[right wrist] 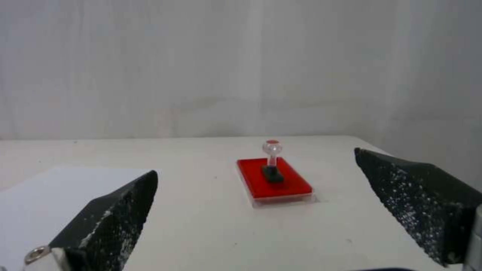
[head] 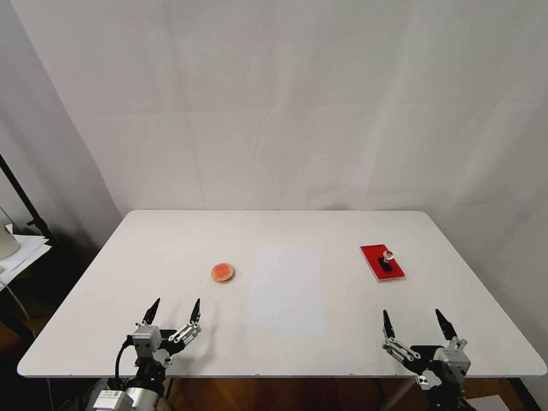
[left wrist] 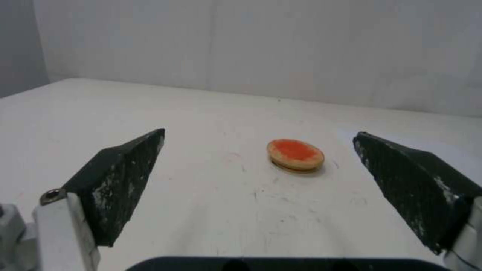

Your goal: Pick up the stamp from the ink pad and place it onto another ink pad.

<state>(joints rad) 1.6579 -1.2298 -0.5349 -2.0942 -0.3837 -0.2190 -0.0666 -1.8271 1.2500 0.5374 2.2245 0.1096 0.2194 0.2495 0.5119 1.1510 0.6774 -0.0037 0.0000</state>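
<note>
The stamp (head: 386,261) (right wrist: 272,165), a black base with a clear round knob, stands upright on the red rectangular ink pad (head: 381,262) (right wrist: 273,178) at the table's right. The other ink pad (head: 222,272) (left wrist: 295,153), a small round orange-red disc with a tan rim, lies left of centre. My right gripper (head: 414,320) (right wrist: 256,173) is open near the front edge, short of the red pad, holding nothing. My left gripper (head: 176,305) (left wrist: 258,137) is open near the front left, short of the disc, also empty.
A pale sheet of paper (head: 285,288) lies flat on the white table (head: 171,240) between the two pads. White curtains hang behind the table. A dark stand (head: 23,200) and papers (head: 23,248) sit off the table's left side.
</note>
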